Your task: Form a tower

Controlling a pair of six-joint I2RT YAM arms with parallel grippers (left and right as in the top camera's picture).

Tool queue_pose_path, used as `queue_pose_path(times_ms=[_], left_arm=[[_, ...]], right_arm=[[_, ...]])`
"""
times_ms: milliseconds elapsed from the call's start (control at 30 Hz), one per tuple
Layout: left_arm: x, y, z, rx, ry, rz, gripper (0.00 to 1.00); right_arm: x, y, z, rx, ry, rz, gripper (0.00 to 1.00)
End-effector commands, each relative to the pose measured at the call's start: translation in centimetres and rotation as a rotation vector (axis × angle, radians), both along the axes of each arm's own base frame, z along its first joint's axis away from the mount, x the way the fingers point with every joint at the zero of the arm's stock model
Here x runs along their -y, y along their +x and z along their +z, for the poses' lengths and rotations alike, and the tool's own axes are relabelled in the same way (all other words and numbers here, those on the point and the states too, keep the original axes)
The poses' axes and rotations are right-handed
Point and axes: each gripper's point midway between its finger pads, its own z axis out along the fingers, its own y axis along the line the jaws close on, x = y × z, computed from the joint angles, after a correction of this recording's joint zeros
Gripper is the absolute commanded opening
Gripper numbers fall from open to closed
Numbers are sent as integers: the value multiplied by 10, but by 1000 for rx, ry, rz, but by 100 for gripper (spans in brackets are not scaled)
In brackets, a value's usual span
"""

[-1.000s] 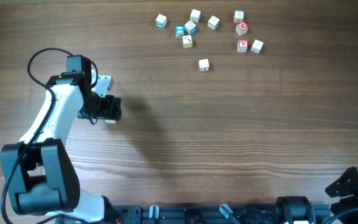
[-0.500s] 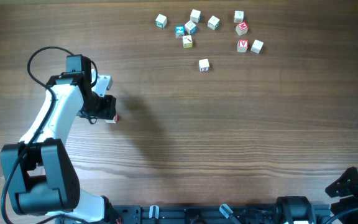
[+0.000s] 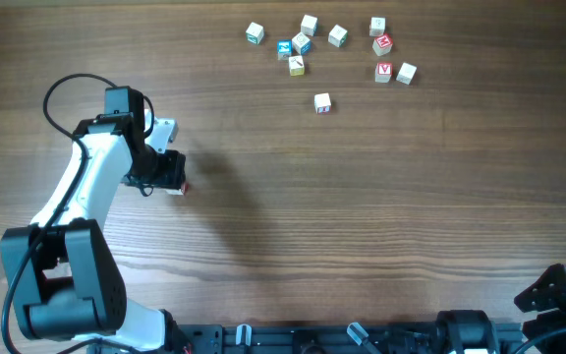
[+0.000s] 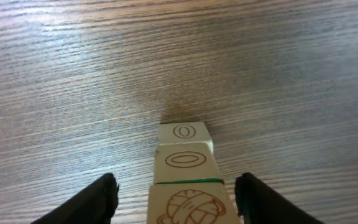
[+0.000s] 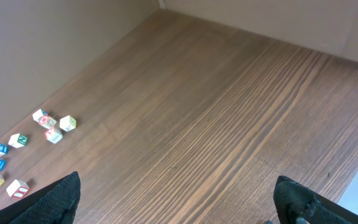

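The tower (image 4: 188, 174) is a stack of three whitish cubes on the wooden table (image 4: 73, 74). The top cube carries a brown drawing and the two below show ovals. My left gripper (image 4: 176, 186) is open and straddles the top cube. Its right finger (image 4: 257, 196) is very close to the cube's side, and the left finger (image 4: 98, 199) stands clearly off it. From overhead the left gripper (image 3: 170, 172) covers the stack, with only a red-and-white sliver (image 3: 179, 189) showing. My right gripper (image 5: 176, 180) hangs wide open over bare wood, holding nothing.
Several loose cubes (image 3: 303, 44) are scattered at the table's far edge, with one single cube (image 3: 322, 102) a little nearer. The same loose cubes (image 5: 48, 124) show at the left of the right wrist view. The right arm (image 3: 555, 293) is parked at the near right corner.
The left gripper's jaws narrowed around the stack's top over the first half second, then eased slightly apart. The arm, stack and right arm kept their places.
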Motion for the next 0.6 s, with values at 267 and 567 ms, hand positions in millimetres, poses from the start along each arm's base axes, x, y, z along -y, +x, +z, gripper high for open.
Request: queue_pose_path(times_ms=[267,567], left_arm=[[11,2,1,-4,-67,11,79],[12,-1,-14,11,-70,12,80]], right_arm=[[3,-3,2,14,-5,-19,100],[3,-3,2,14,-5,-19,100]])
